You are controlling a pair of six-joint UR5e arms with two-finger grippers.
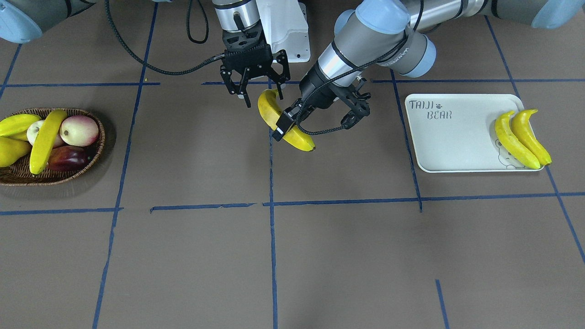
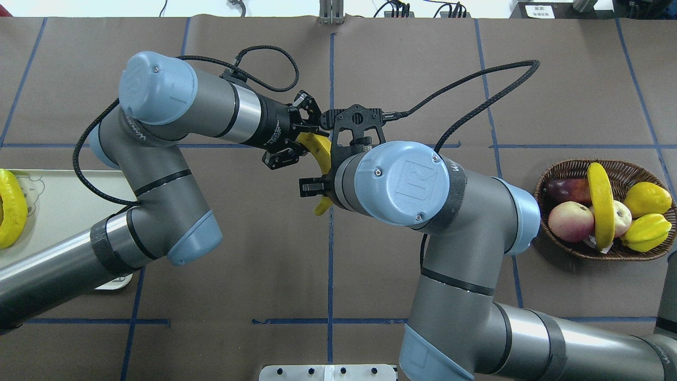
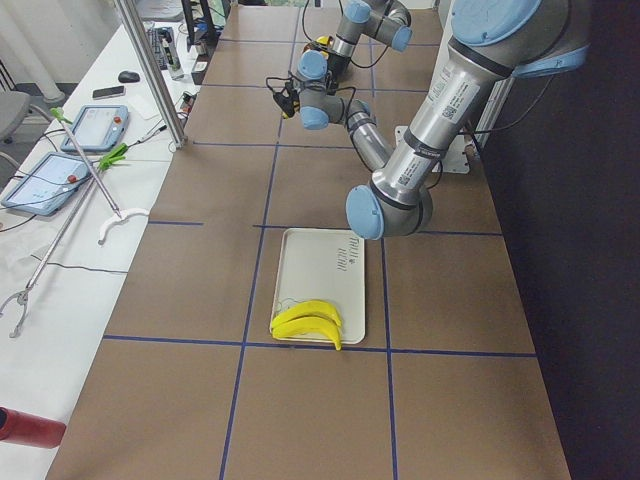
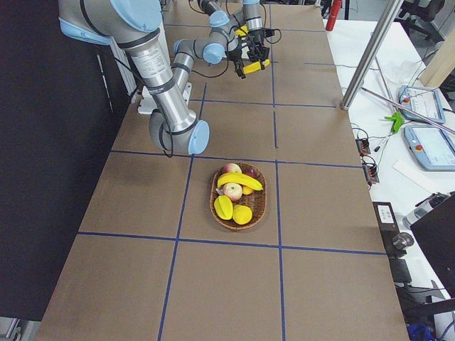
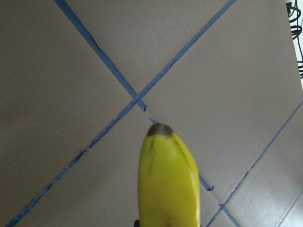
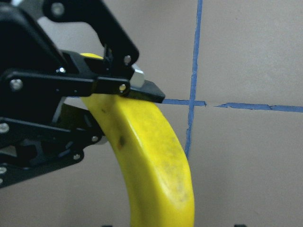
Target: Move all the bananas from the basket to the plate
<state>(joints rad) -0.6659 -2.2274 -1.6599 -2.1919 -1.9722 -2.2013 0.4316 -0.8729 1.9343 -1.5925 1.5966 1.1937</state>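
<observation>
One banana (image 1: 299, 139) hangs above the table's middle, and my left gripper (image 1: 287, 130) is shut on it partway along. My right gripper (image 1: 264, 101) points down over its upper end, open, its fingers spread to either side without touching. In the right wrist view the banana (image 6: 156, 170) sits clamped in the left gripper's black fingers (image 6: 142, 90). The left wrist view shows its yellow end with the dark tip (image 5: 161, 130). Another banana (image 1: 45, 139) lies across the wicker basket (image 1: 101, 132). Two bananas (image 1: 514, 137) (image 1: 530, 137) lie side by side on the white plate (image 1: 452, 141).
The basket also holds pink-cream round fruits (image 1: 80, 129), a dark red fruit (image 1: 68, 157) and plump yellow fruits (image 1: 11, 151). The white robot base (image 1: 288, 27) stands behind the grippers. Blue tape lines cross the brown table.
</observation>
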